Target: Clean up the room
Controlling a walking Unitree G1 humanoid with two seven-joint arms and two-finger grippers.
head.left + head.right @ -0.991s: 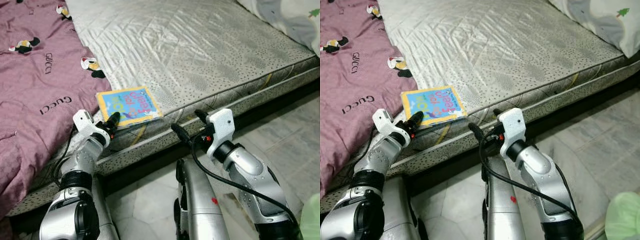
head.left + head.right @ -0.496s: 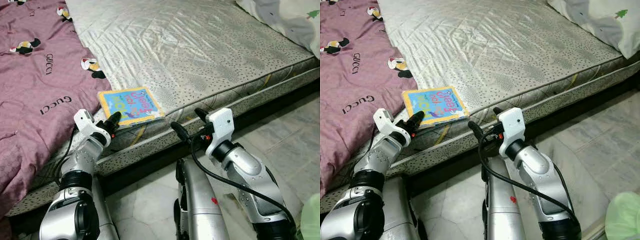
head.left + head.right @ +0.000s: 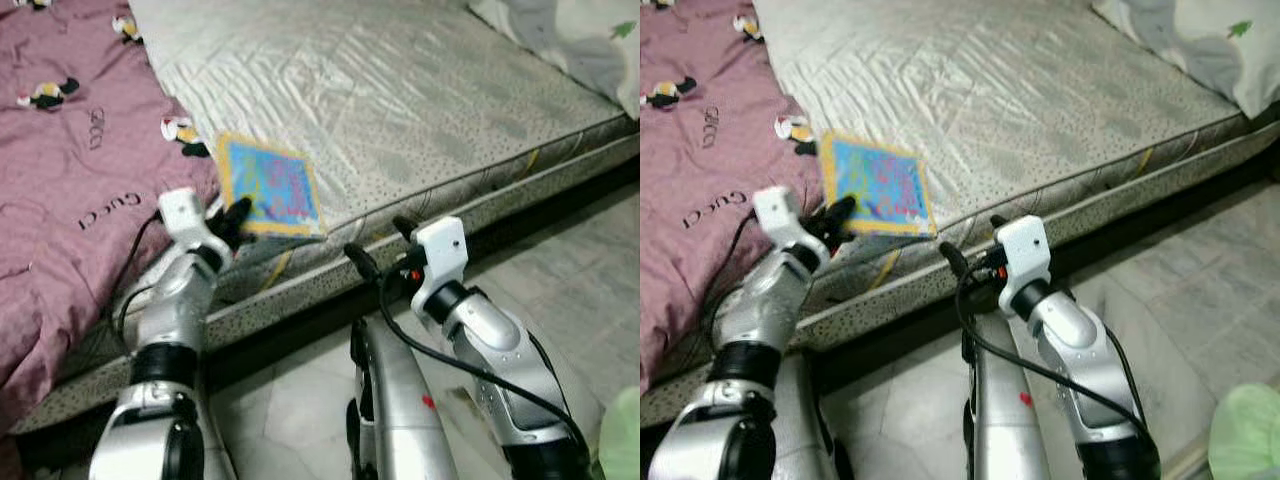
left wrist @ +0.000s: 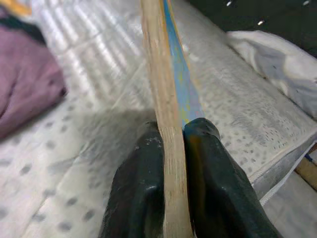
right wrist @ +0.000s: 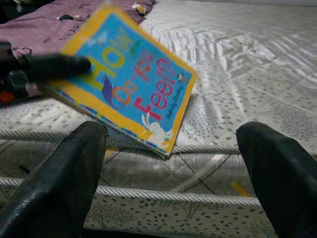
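From the head cameras, your left gripper [image 3: 235, 215] has lifted: a second ago the picture book [image 3: 270, 185] lay flat at the mattress [image 3: 400, 90] edge, and now it tilts up off the surface, its near edge pinched in your fingers. The purple blanket [image 3: 70, 150] lies just beside your left wrist. Your right gripper [image 3: 380, 245] hovers past the mattress edge, near the book but apart from it.

Your left wrist camera shows both black fingers [image 4: 138, 193] clamped tight on the book's edge, cover running away ahead.

Your right wrist camera shows those fingers [image 5: 69, 168] spread wide, holding nothing, with the raised book ahead between them.

I judge the pick-up done; carrying it off the bed comes next.
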